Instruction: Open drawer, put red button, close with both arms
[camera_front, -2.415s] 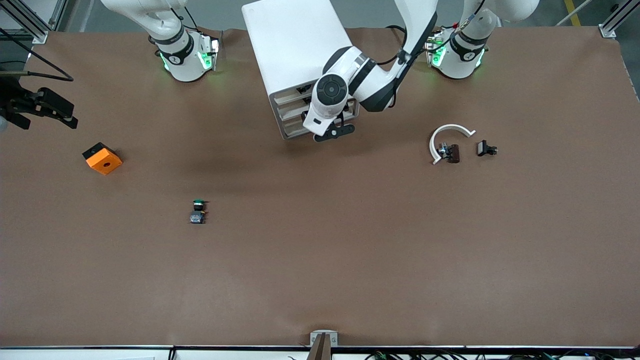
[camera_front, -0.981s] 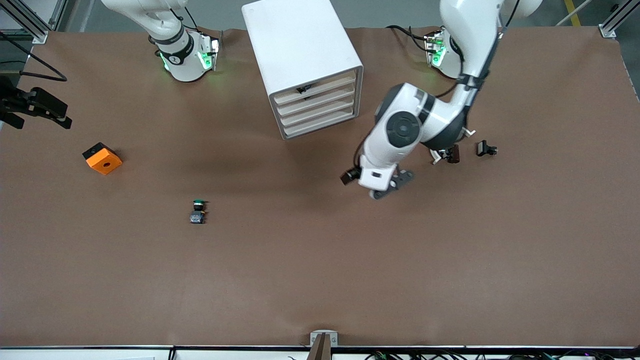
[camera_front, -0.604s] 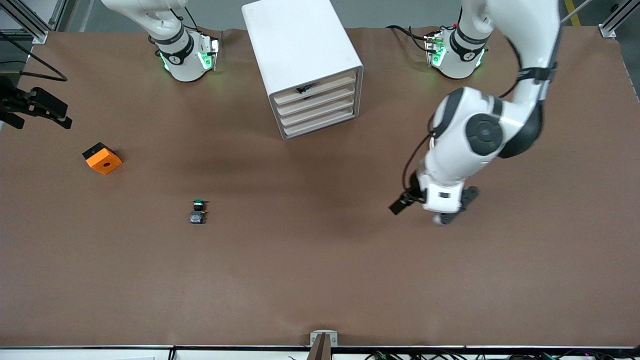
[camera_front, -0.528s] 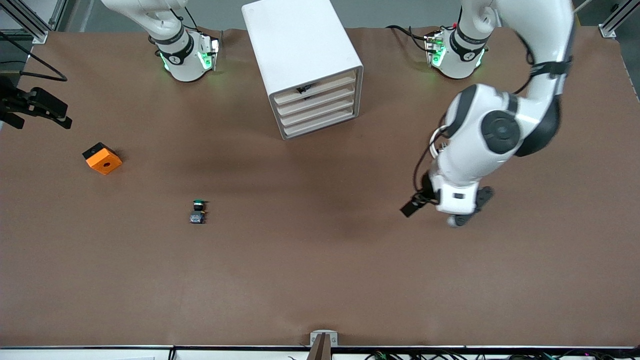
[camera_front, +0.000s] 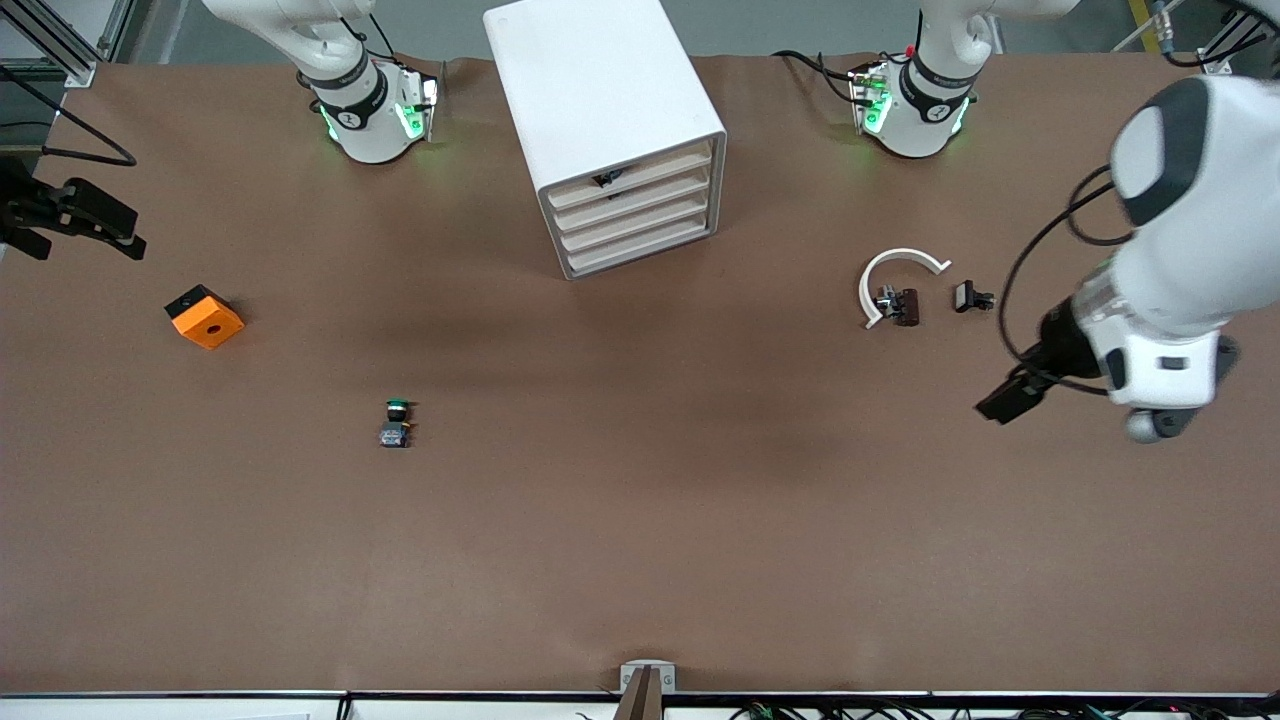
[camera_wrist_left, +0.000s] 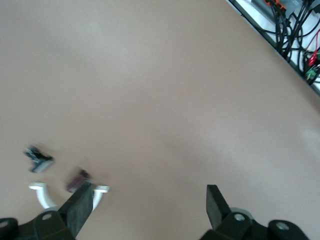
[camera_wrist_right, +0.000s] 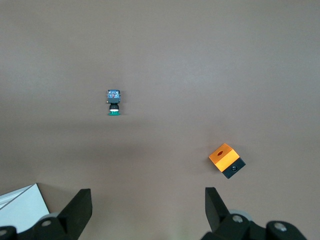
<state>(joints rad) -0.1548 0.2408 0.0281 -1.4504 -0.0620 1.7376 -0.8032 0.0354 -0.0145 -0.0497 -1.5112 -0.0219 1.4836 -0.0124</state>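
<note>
Waiting right gripper (camera_front: 80, 228): at 9 o'clock in the front view, over the edge of the table (camera_front: 640, 560) at the right arm's end. The right wrist view shows its claw, wide and holding nothing.
Orange block (camera_front: 204, 318): on the table at 9 o'clock, close under the right gripper. The right wrist view shows its black underside, which the front view shows only partly.
Green button (camera_front: 397, 408): lying on its side at 8 o'clock, bluish-grey base nearer to the front camera. The left wrist view does not reach it.
Drawer cabinet (camera_front: 600, 90): white, at 12 o'clock, four drawer fronts all pushed in. The front view alone shows a small dark thing (camera_front: 606, 180) in the gap over the top drawer.
Red button: no red cap can be made out in any view, so I cannot tell where it lies.
White ring (camera_front: 900, 258): an open arc at 2 o'clock.
Dark-red piece (camera_front: 906, 306): at the ring's open side, touching it.
Black piece (camera_front: 970, 297): just beside the ring, toward the left arm's end.
Left gripper (camera_wrist_left: 147, 207): at 3 o'clock, over bare table. The front view shows its fingers, and the left wrist view shows the claw wide and empty.
</note>
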